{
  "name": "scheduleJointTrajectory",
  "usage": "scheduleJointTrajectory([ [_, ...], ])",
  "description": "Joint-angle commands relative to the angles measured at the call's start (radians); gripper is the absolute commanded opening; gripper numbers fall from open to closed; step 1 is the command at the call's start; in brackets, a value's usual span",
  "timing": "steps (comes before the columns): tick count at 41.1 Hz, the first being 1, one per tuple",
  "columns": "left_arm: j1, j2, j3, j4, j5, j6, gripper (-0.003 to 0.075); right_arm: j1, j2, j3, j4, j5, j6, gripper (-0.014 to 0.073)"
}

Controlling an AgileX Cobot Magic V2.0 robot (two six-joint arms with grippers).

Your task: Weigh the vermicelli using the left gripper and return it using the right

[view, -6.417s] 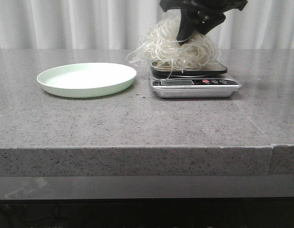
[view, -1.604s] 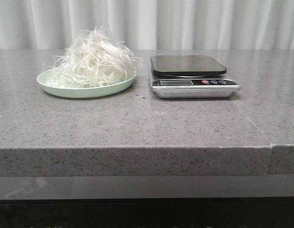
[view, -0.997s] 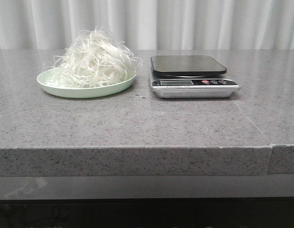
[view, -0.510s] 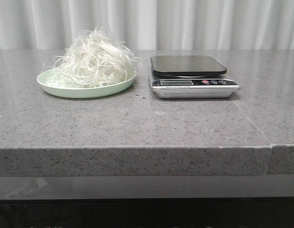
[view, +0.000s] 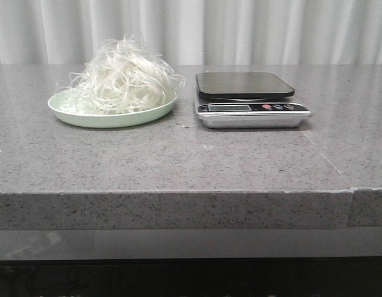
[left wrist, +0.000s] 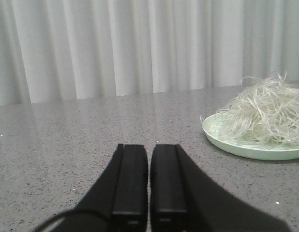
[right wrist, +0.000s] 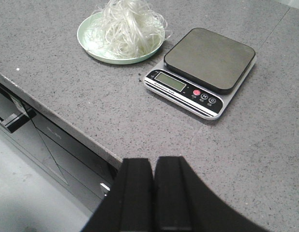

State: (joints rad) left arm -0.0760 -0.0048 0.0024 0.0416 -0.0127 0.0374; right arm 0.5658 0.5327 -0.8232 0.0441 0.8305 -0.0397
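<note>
The vermicelli [view: 124, 77] is a fluffy white tangle piled on the pale green plate [view: 73, 116] at the table's left. It also shows in the left wrist view [left wrist: 265, 116] and the right wrist view [right wrist: 125, 26]. The kitchen scale [view: 246, 99] stands right of the plate with a bare black platform [right wrist: 210, 58]. My left gripper [left wrist: 149, 147] is shut and empty, low over the table, well away from the plate [left wrist: 251, 151]. My right gripper [right wrist: 153, 162] is shut and empty, above the table's front edge, well back from the scale. Neither gripper shows in the front view.
The grey stone table [view: 178, 161] has a front edge [right wrist: 57, 113] with dark cabinet fronts below. A seam runs through the top at the right [view: 330, 164]. White curtains [view: 240, 31] hang behind the table.
6.4 s ago my right gripper held the vermicelli on the scale and the plate was empty. Now it lies on the plate. Over the last 1.6 s nothing has moved.
</note>
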Motion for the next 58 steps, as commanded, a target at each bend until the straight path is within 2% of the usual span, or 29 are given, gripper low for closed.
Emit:
scheduleJointTrajectory([
  [1, 0.002, -0.021, 0.006, -0.008, -0.084, -0.012, 0.0144, -0.005, 0.006, -0.024, -0.009, -0.062, -0.005, 0.0160],
  [13, 0.002, -0.021, 0.006, -0.008, -0.084, -0.012, 0.0144, -0.006, -0.011, -0.014, -0.009, -0.066, -0.005, 0.0160],
  [16, 0.002, -0.021, 0.006, -0.008, -0.084, -0.012, 0.0144, -0.053, -0.051, 0.022, -0.014, -0.100, -0.022, 0.0160],
  [20, 0.000, -0.021, 0.006, -0.008, -0.084, -0.012, 0.0144, -0.157, -0.143, 0.122, -0.023, -0.210, -0.022, 0.0160],
  [28, 0.000, -0.021, 0.006, -0.008, -0.084, -0.012, 0.0144, -0.377, -0.348, 0.423, -0.025, -0.544, -0.022, 0.0160],
  [35, 0.000, -0.021, 0.006, -0.008, -0.084, -0.012, 0.0144, -0.482, -0.475, 0.649, -0.025, -0.735, -0.022, 0.0160],
  [48, 0.000, -0.019, 0.006, -0.008, -0.084, -0.012, 0.0144, -0.517, -0.559, 0.843, -0.024, -0.856, -0.021, 0.0160],
  [58, 0.000, -0.019, 0.006, -0.008, -0.084, -0.012, 0.0144, -0.517, -0.559, 0.843, -0.024, -0.856, -0.021, 0.0160],
])
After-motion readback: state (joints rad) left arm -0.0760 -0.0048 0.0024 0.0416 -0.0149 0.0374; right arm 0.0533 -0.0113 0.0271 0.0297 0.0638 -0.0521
